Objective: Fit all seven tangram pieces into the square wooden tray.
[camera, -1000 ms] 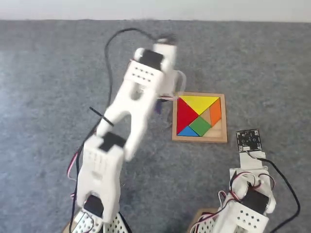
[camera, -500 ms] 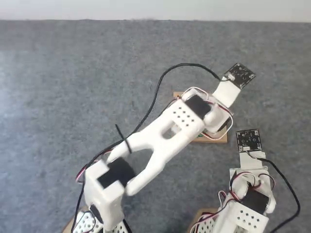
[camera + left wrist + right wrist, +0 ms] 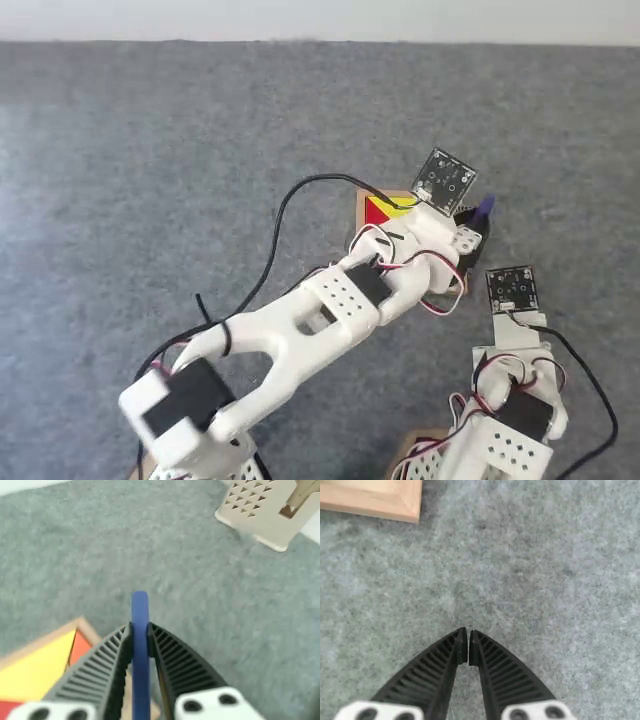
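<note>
the left gripper (image 3: 140,631) is clamped on a blue tangram piece (image 3: 140,609), which stands on edge between the two ribbed black fingers (image 3: 107,655) with its rounded end poking out past their tips. just under the jaws lies a corner of the square wooden tray (image 3: 83,626), holding a yellow piece (image 3: 35,669) and, beside it, an orange piece (image 3: 80,647); whether the blue piece touches the tray cannot be told. farther off on the grey carpet-like tabletop (image 3: 215,590) sits a pale perforated stand (image 3: 262,507). from above, the left arm (image 3: 330,310) stretches diagonally across the tray (image 3: 360,204) and covers most of it, leaving a strip of red (image 3: 375,213) and yellow showing, and the blue piece (image 3: 484,208) juts out beside the wrist. the right gripper (image 3: 468,639) is pinched closed on nothing, its tips together above bare grey surface, well apart from a tray corner (image 3: 375,499).
</note>
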